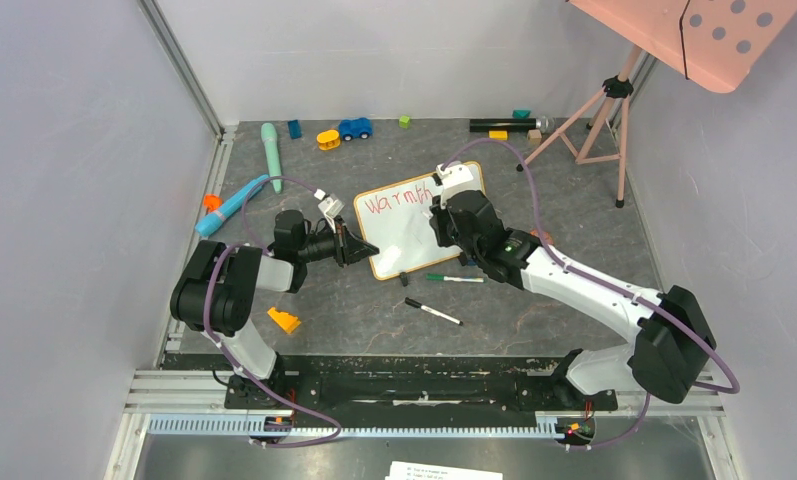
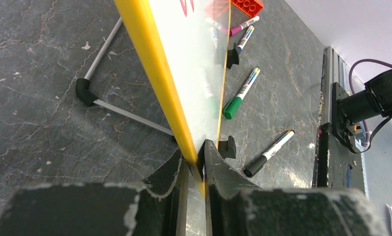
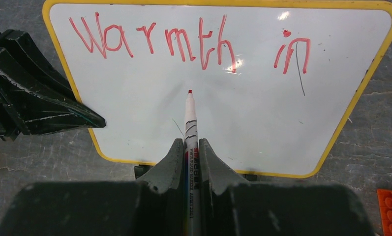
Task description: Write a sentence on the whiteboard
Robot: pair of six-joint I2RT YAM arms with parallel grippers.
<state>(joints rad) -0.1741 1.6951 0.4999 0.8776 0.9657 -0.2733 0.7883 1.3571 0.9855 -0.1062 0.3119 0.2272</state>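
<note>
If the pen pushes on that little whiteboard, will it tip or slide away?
Probably, if left free: the whiteboard looks thin and light, propped on small black feet and a slim wire stand. That is likely why the left tool clamps its edge. It seems stiff, though; its yellow frame runs straight, so it should not bend under the red marker.

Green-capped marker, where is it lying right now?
Top view: the green-capped marker lies on the table, centre, just in front of the near edge of the whiteboard, with the black-capped marker a little nearer the arm bases.
</note>
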